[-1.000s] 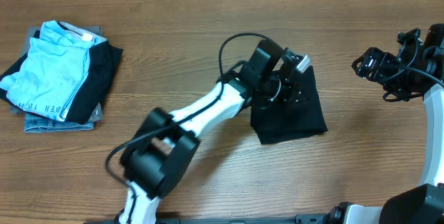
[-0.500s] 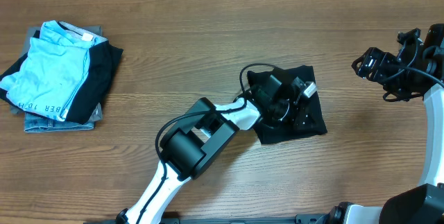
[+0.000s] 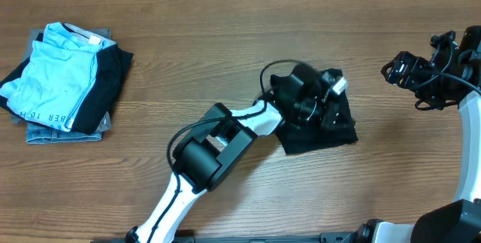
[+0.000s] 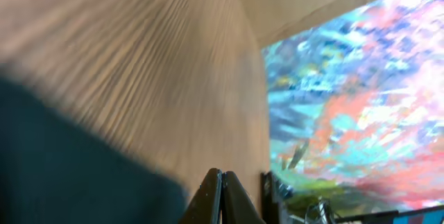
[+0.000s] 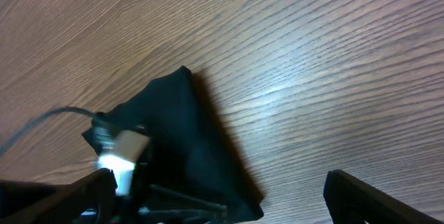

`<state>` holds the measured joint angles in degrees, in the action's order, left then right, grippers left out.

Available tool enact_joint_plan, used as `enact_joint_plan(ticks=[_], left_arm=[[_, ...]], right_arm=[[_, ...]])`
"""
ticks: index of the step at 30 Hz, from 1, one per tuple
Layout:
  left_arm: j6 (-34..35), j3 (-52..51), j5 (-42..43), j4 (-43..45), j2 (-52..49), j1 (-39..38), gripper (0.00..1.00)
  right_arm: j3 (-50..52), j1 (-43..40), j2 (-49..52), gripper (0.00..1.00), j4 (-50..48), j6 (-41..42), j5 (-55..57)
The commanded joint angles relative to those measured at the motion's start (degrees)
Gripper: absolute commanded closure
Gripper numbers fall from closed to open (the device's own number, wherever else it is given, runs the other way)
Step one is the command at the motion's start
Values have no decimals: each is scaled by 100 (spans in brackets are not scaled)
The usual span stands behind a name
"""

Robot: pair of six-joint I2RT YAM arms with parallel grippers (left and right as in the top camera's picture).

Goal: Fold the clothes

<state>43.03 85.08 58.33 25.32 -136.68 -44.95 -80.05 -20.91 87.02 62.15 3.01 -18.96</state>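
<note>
The clothes (image 3: 331,133) are a black T-shirt folded into a small bundle on the wooden table, right of centre. They also show in the right wrist view (image 5: 187,123) and as a dark blur in the left wrist view (image 4: 62,161). My left gripper (image 3: 328,113) is low over the bundle, its jaws pressed together with nothing between them (image 4: 222,186). Over the table's right edge, my right gripper (image 3: 397,70) stands wide open, apart from the bundle; in its own wrist view (image 5: 222,200) nothing is between its fingers.
A pile of folded garments lies at the far left: a light blue one with dark lettering (image 3: 54,74) on top, a grey-blue denim-like piece (image 3: 64,132) beneath. Bare wooden table (image 3: 225,40) lies between the pile and the bundle. A cardboard wall runs along the back.
My left arm has swung round and its wrist has turned, with the gripper staying shut over the black bundle. The bundle's edges have shifted slightly. The right arm has not moved.
</note>
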Motion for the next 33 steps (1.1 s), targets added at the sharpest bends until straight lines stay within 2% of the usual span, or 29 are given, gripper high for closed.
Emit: enact_joint_plan(ticks=[1,4,7,8,10,13,19,23,26,29,33], left_arm=[[201,538,-374,70,846,118,95],[201,577,-1027,-116,874,162,93],[118,577,-2013,-857,855,214,96],[-146,577,-2435,-1165,855,219,95],[-619,577,-3152,-1545,855,219,82],[-807,575,-3764,-1919,841,177,80],[-881,575,-3980,-2092,398,114,80],[-879,575,-3591,-2221,-166,90,81],[-885,575,-3390,-2564,-457,90,94],[-1272,579,-3477,-2992,-378,90,96],[-1591,586,-3689,-3049,173,85,96]], right_arm=[[-59,4,-11,0,-28,26,50],[-59,4,-11,0,-28,26,50],[-59,4,-11,0,-28,26,50],[-59,4,-11,0,-28,24,50],[-59,4,-11,0,-28,24,50],[-59,4,-11,0,-28,26,50],[-59,4,-11,0,-28,26,50],[-59,4,-11,0,-28,26,50],[-59,4,-11,0,-28,26,50],[-59,4,-11,0,-28,26,50],[-59,4,-11,0,-28,26,50]])
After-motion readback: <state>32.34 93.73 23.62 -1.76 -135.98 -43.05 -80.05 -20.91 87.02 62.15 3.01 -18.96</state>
